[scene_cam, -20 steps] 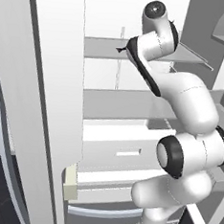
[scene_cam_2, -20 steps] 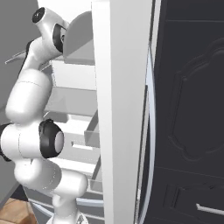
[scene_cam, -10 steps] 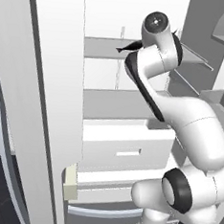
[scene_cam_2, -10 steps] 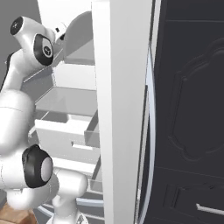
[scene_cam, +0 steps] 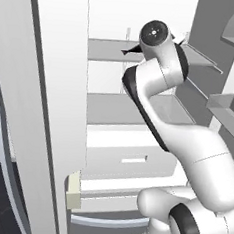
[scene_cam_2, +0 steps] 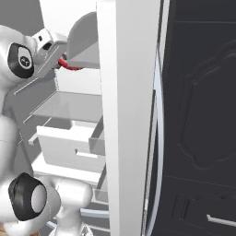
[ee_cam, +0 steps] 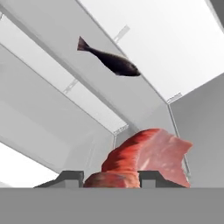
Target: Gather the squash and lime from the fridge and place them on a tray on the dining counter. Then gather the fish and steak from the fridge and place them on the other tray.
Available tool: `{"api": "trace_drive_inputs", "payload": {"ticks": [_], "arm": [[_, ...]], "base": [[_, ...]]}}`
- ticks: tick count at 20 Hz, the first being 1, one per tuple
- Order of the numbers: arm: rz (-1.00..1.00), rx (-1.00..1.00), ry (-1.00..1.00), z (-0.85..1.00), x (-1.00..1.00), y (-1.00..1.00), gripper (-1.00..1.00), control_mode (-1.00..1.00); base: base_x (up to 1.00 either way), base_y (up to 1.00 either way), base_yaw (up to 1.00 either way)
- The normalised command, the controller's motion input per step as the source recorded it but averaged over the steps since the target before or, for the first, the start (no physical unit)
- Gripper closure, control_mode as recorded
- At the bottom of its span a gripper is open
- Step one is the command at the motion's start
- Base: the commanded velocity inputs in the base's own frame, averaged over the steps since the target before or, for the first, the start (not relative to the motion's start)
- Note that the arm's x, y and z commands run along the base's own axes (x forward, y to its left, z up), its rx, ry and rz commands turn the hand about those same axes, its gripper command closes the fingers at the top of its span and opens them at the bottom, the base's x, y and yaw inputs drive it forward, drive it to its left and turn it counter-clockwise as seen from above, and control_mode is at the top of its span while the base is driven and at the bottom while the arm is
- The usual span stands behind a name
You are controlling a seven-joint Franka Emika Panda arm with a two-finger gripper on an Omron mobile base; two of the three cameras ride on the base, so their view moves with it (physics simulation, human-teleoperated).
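From the left base camera I have the open fridge point(scene_cam: 54, 108) in front of me, its near door edge filling the left side, white drawers low in the middle and grey shelves above them. A sliver of the fish's point(scene_cam: 128, 52) dark tail pokes out on the upper shelf just left of the arm's wrist, and the arm reaches up from the lower right into that shelf level. To the right of the arm the other door's clear bins stand open. In the right base camera the arm is at the far left, and just right of its wrist I see a strip of red, the steak point(scene_cam_2: 68, 66), up near the top shelf; further right is the fridge's white door edge, then a dark panelled cabinet front point(scene_cam_2: 203, 115). On the hand camera the fish lies on a shelf up and left of centre, tail to the left, well apart from the hand. Lower and right of centre, the steak sits between the two dark tips of the gripper point(ee_cam: 111, 178), rising past them; the jaws are drawn in narrow against its sides, so I read it as gripped.
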Motion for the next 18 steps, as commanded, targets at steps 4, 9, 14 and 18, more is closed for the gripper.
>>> {"api": "trace_drive_inputs", "payload": {"ticks": [4, 9, 14, 18], "arm": [[-0.12, 0.0, -0.01, 0.0, -0.72, 0.03, 1.0, -1.0], [-0.09, 0.0, -0.07, 0.0, -0.94, 0.0, 1.0, -1.0], [-0.05, 0.0, -0.09, 0.0, -0.9, -0.15, 1.0, -1.0], [-0.05, 0.0, -0.06, 0.0, -0.77, -0.14, 1.0, -1.0]], "base": [[0.0, 0.0, 0.0], [0.0, 0.0, 0.0], [0.0, 0.0, 0.0], [0.0, 0.0, 0.0]]}}
